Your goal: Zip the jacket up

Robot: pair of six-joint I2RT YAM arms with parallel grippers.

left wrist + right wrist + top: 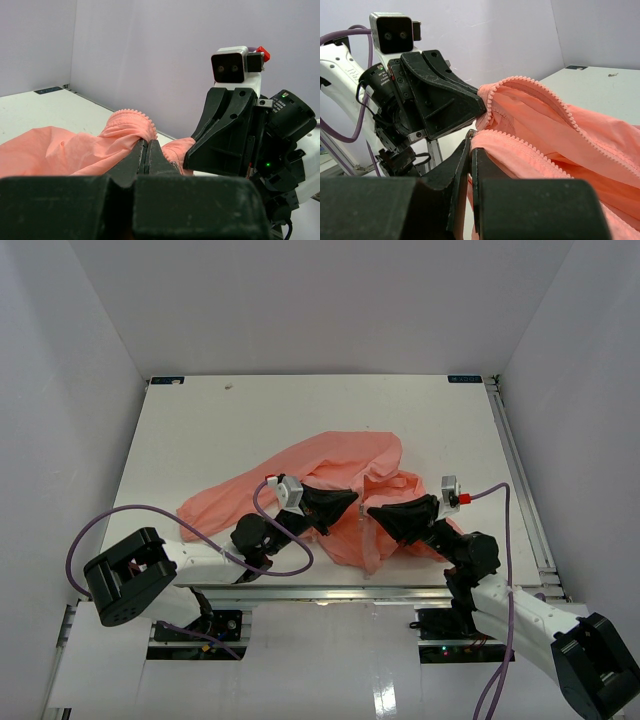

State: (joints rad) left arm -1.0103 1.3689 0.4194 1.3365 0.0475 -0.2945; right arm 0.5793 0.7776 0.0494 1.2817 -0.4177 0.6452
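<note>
The salmon-pink jacket (pixel 340 465) lies crumpled in the middle of the white table, its front open. My left gripper (pixel 352 500) is shut on one toothed zipper edge (pixel 132 117) and holds it lifted. My right gripper (pixel 372 512) faces it, tips almost touching, and is shut on the other zipper edge (pixel 530 150). A small metal zipper part (pixel 471 133) shows at the right fingertips. In the right wrist view the left gripper (pixel 481 107) pinches the jacket's upper zipper edge (pixel 492 97). In the left wrist view the right gripper's fingers (pixel 225 130) stand just right of the fabric.
Purple cables (pixel 150 512) loop from both wrists over the near table. A metal rail (pixel 330 590) runs along the near edge, another along the right edge (pixel 520 470). Grey walls enclose the table on three sides.
</note>
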